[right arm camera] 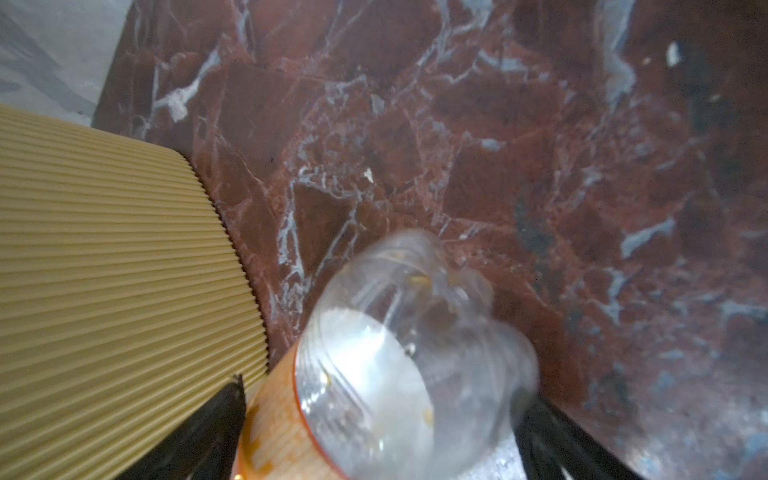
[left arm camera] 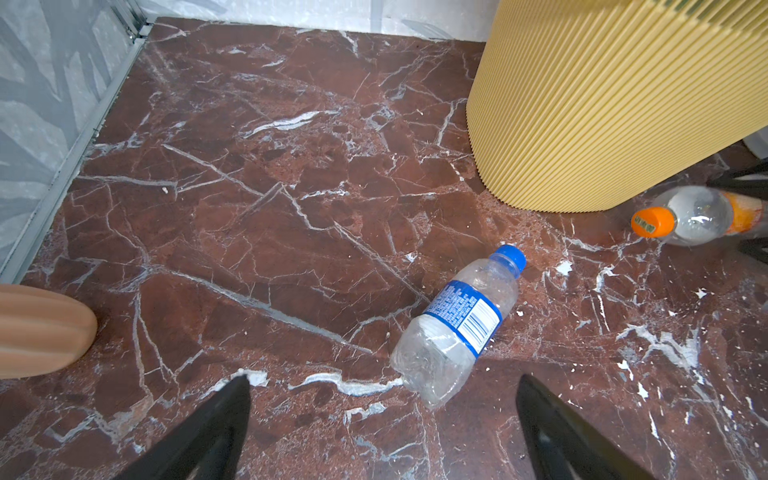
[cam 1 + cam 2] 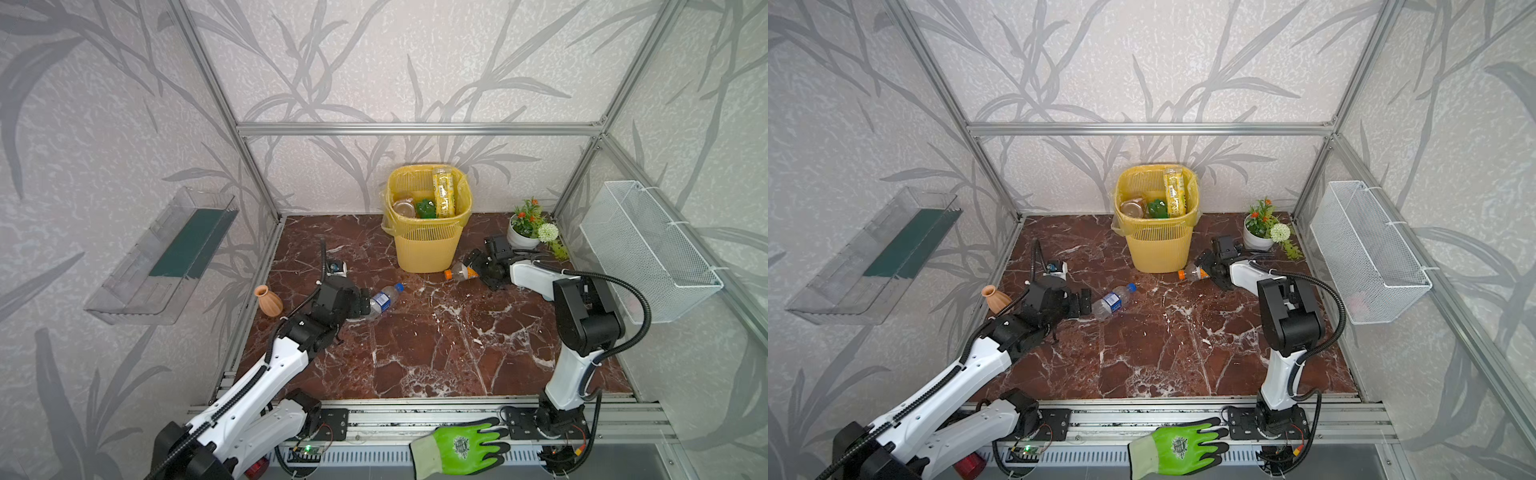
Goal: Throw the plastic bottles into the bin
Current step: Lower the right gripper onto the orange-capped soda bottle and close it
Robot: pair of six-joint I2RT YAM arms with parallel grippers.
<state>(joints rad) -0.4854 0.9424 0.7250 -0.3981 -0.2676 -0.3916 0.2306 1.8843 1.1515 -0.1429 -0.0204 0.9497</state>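
Observation:
The yellow slatted bin (image 3: 426, 245) (image 3: 1158, 249) stands at the back of the marble floor; a yellow-label bottle (image 3: 444, 193) and a green bottle (image 3: 424, 208) lie inside it. A clear bottle with a blue label and blue cap (image 3: 384, 301) (image 2: 457, 324) lies on the floor. My left gripper (image 3: 363, 306) (image 2: 383, 380) is open just behind its base, apart from it. Beside the bin lies an orange-capped bottle (image 3: 461, 272) (image 2: 698, 216). My right gripper (image 3: 478, 270) (image 1: 382, 390) is open, its fingers on either side of that bottle's base end.
A terracotta vase (image 3: 268, 300) stands left of the left arm. A potted plant (image 3: 525, 226) sits at the back right, behind the right gripper. A white wire basket (image 3: 648, 249) hangs on the right wall, a clear tray (image 3: 166, 253) on the left. A green glove (image 3: 461, 446) lies on the front rail.

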